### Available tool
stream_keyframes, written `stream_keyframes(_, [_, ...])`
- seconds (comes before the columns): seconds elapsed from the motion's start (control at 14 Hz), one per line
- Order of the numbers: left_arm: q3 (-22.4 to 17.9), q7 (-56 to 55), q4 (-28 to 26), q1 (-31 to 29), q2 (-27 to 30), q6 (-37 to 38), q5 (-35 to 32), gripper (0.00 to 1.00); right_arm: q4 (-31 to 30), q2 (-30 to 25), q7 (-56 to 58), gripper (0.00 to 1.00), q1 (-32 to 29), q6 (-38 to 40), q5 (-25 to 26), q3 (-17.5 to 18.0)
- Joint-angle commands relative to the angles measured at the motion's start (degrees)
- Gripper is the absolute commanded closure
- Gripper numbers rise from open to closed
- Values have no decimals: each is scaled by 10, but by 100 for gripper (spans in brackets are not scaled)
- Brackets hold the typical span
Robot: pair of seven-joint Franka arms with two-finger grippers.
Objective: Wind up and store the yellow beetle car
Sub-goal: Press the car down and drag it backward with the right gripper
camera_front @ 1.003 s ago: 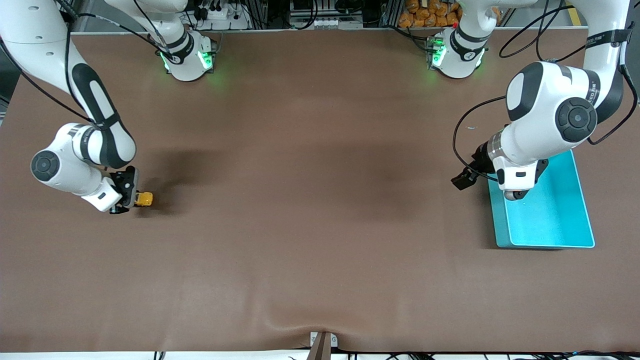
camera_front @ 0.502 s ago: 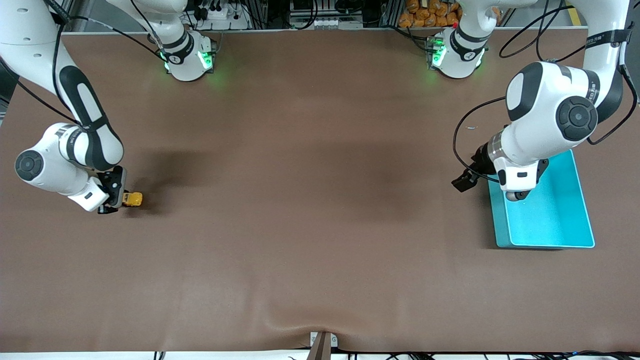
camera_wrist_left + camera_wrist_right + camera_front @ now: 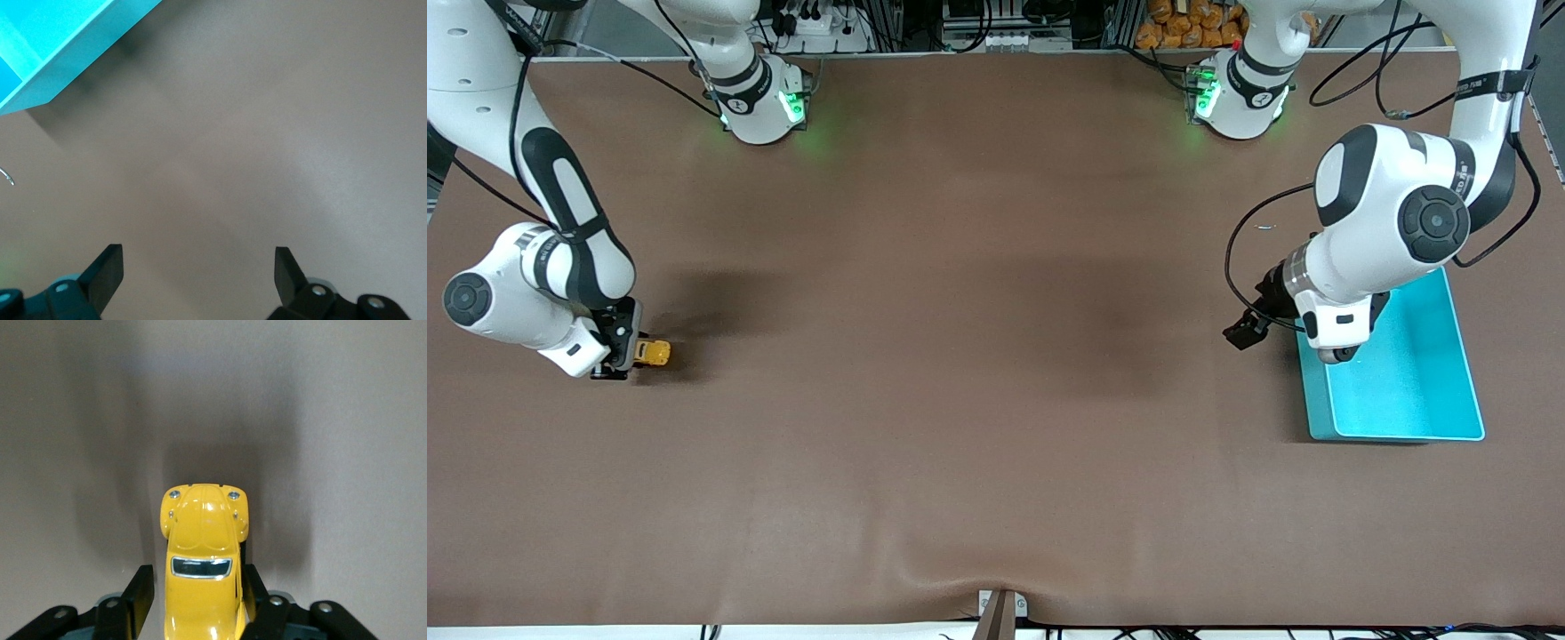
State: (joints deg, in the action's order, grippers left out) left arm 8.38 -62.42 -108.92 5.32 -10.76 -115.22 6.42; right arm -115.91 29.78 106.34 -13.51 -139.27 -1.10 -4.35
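Note:
The yellow beetle car (image 3: 656, 354) sits on the brown table near the right arm's end. My right gripper (image 3: 630, 352) is low over the table and part open around the car's rear half. In the right wrist view the car (image 3: 203, 547) points away from the camera, loose between the two fingers of my right gripper (image 3: 198, 590). My left gripper (image 3: 1243, 330) is open and empty, well above the table beside the teal bin (image 3: 1312, 391). The left wrist view shows my left gripper (image 3: 198, 263) over bare table, with a corner of the bin (image 3: 60, 47) in view.
The teal bin stands at the left arm's end of the table, with nothing showing in it. A tiny pale scrap (image 3: 1265, 227) lies on the table farther from the front camera than the left gripper. A table seam bracket (image 3: 1000, 609) sits at the near edge.
My right gripper has dragged the car along the table toward the right arm's end. My left arm has shifted slightly beside the bin.

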Motion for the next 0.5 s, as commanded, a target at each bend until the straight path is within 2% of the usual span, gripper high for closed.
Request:
stream_keyframes(0.0, [-1, -13, -3, 2, 2, -9, 13, 0, 36, 10, 3, 39, -16, 48, 0, 7])
stream_keyframes(0.21, [-1, -13, -3, 2, 0, -10, 13, 0, 42, 10, 0, 38, -23, 64, -4, 7])
stream_keyframes(0.36, [-1, -13, -2, 1, 0, -10, 13, 0, 48, 10, -4, 32, -34, 75, -10, 7])
stream_keyframes(0.43, [-1, -14, -2, 1, 0, -10, 13, 0, 53, 10, -11, 26, -37, 88, -12, 7])
